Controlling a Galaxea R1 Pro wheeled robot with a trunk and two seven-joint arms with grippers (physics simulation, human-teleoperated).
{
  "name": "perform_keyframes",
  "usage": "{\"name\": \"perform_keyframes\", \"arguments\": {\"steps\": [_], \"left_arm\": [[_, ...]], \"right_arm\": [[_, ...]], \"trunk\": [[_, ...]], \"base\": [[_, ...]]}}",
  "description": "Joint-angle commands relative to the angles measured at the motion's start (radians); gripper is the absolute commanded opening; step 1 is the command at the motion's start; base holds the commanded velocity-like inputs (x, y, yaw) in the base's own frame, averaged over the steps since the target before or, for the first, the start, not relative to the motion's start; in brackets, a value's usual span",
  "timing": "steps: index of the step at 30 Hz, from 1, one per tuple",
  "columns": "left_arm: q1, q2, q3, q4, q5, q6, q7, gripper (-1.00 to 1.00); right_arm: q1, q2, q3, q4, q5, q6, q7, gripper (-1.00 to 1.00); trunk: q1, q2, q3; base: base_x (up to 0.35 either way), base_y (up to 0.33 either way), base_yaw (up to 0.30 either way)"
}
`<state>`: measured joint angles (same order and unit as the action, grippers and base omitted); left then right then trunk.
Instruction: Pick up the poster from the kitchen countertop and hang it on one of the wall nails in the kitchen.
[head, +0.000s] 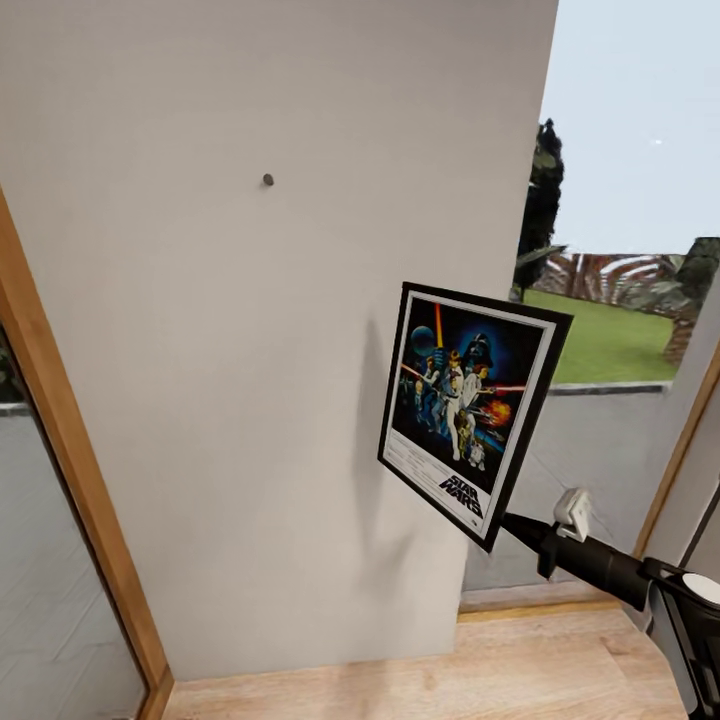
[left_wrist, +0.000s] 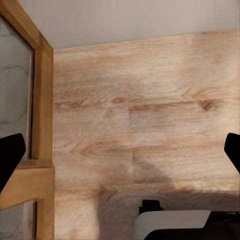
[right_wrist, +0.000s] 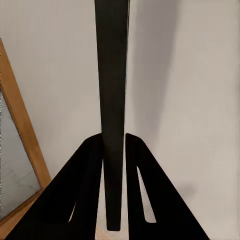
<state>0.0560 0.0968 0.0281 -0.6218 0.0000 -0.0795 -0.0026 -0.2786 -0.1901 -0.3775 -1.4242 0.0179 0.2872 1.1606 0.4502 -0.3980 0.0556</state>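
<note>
Progress at the hanging stage: pickup looks done, since your right pincer (head: 512, 524) holds the poster (head: 470, 408) clear of any bench, raised in front of the pale grey wall (head: 250, 400). In the right wrist view the black frame edge (right_wrist: 112, 100) runs straight up between the two fingers (right_wrist: 80, 200), which press it from both sides. The poster is tilted, its art facing you, its lower corner at the pincer. One wall nail (head: 268, 180) shows as a small dark stub, higher than the poster and toward your left, well apart from it. What is left, by this judgement: lift the poster, carry it leftward, bring its back to the wall, and settle its top on the nail. Your left pincer (left_wrist: 120, 150) is spread wide and empty, pointing down at the wood floor (left_wrist: 150, 110).
</note>
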Motion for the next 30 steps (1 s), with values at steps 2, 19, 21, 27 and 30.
{"name": "perform_keyframes", "arguments": {"steps": [2,19,21,27,30], "left_arm": [[0.001,0.0,0.001,-0.001,0.0,-0.002,0.001,1.0],[0.001,0.0,0.001,-0.001,0.001,-0.002,0.0,1.0],[0.001,0.0,0.0,-0.001,0.001,-0.002,0.0,1.0],[0.001,0.0,-0.001,-0.001,0.002,-0.002,0.0,1.0],[0.001,0.0,-0.003,-0.001,0.002,-0.002,-0.001,1.0]], "right_arm": [[-0.001,0.0,0.007,-0.006,-0.003,0.015,0.015,-1.0],[-0.08,0.0,0.058,-0.118,-0.01,0.23,0.172,-1.0],[-0.113,0.0,0.061,-0.12,-0.01,0.27,0.18,-1.0],[-0.283,0.0,0.19,-0.122,-0.004,0.434,0.185,-1.0],[-0.385,0.003,0.266,-0.121,-0.003,0.506,0.183,-1.0]], "trunk": [[0.0,-0.002,0.0],[0.0,-0.002,0.0],[0.0,-0.002,0.0],[0.0,-0.002,0.0],[0.0,-0.002,0.0]], "base": [[0.011,0.0,0.0],[0.001,0.0,0.0],[0.0,0.0,0.0],[0.0,0.0,0.0],[0.0,0.0,0.0]]}}
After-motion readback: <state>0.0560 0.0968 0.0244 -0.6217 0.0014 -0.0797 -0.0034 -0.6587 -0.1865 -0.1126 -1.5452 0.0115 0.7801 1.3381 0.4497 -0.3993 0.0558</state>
